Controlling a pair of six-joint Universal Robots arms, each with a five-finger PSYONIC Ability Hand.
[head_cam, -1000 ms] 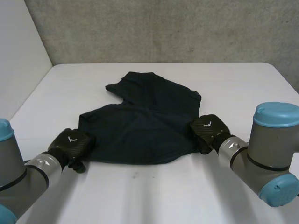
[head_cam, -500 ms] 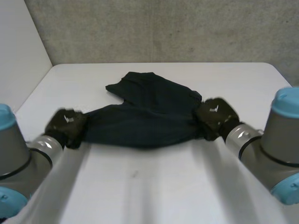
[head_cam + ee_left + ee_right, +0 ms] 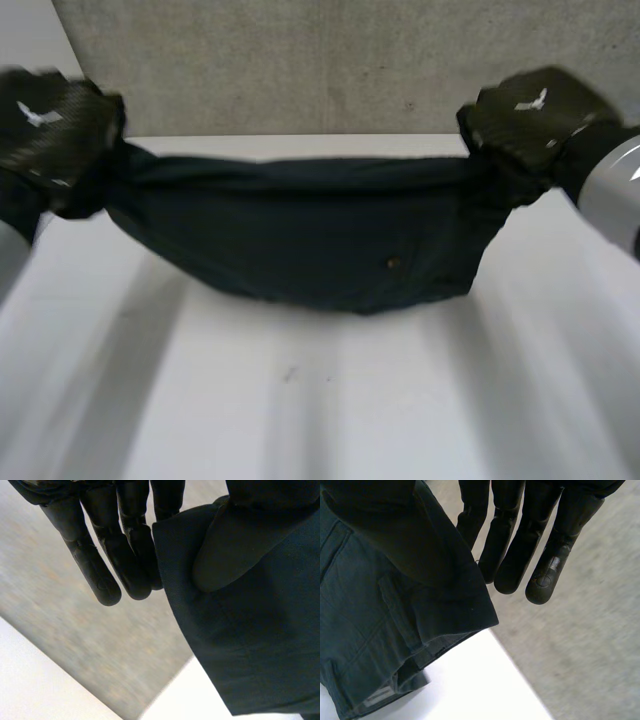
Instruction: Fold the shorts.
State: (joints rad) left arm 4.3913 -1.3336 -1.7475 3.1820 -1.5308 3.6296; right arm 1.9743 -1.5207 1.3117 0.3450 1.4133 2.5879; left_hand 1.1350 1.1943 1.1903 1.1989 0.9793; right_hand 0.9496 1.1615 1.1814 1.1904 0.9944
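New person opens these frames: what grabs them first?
The dark shorts hang stretched in mid-air above the white table, sagging in the middle, with a small brown button showing nearer the right hand. The left hand pinches one end and the right hand the other, both raised in front of the grey wall.

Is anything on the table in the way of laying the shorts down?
No, nothing visible is. The left robot hand and right robot hand hold the shorts by their ends above the white table, and nothing lies under them.
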